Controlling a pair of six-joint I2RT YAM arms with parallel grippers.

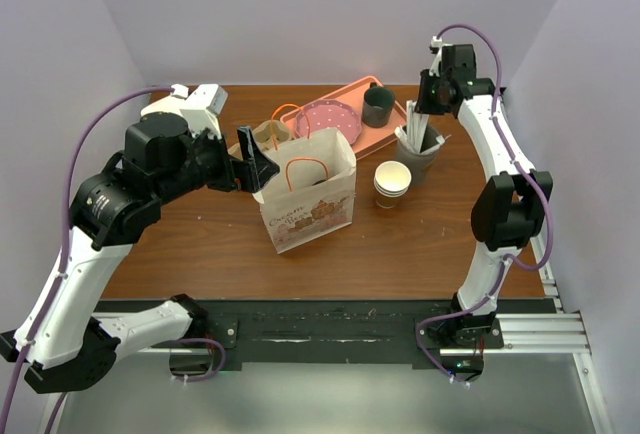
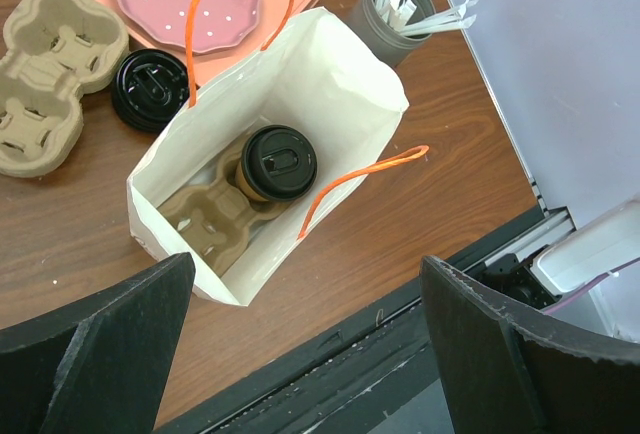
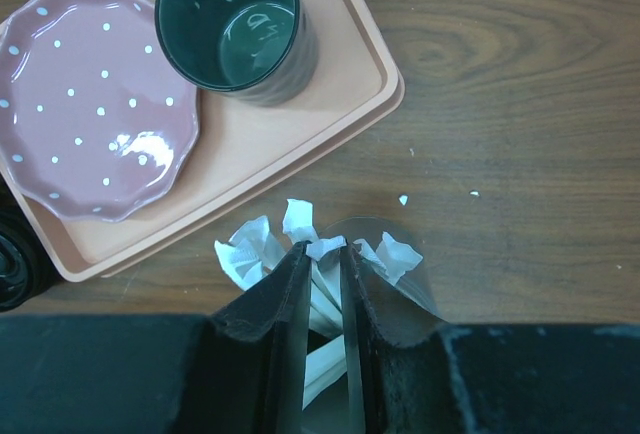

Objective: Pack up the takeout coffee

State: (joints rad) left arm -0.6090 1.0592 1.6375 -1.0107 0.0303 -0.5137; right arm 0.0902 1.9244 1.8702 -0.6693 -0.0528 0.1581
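The takeout coffee (image 2: 278,164) sits upright below the left claw (image 2: 305,266), seated in a pulp cup carrier (image 2: 205,219) at the bottom of the white paper bag (image 2: 340,74). That claw hangs above the bag mouth, fingers spread wide and empty. The right claw (image 3: 322,249) is nearly closed around a paper-wrapped straw (image 3: 322,299) standing in the grey holder (image 3: 420,289) directly beneath it. The cup is probably light, with thin walls that buckle under a hard squeeze, and the black lid looks slick. The best hold is a gentle pinch on the upper wall just under the lid rim, keeping the cup vertical.
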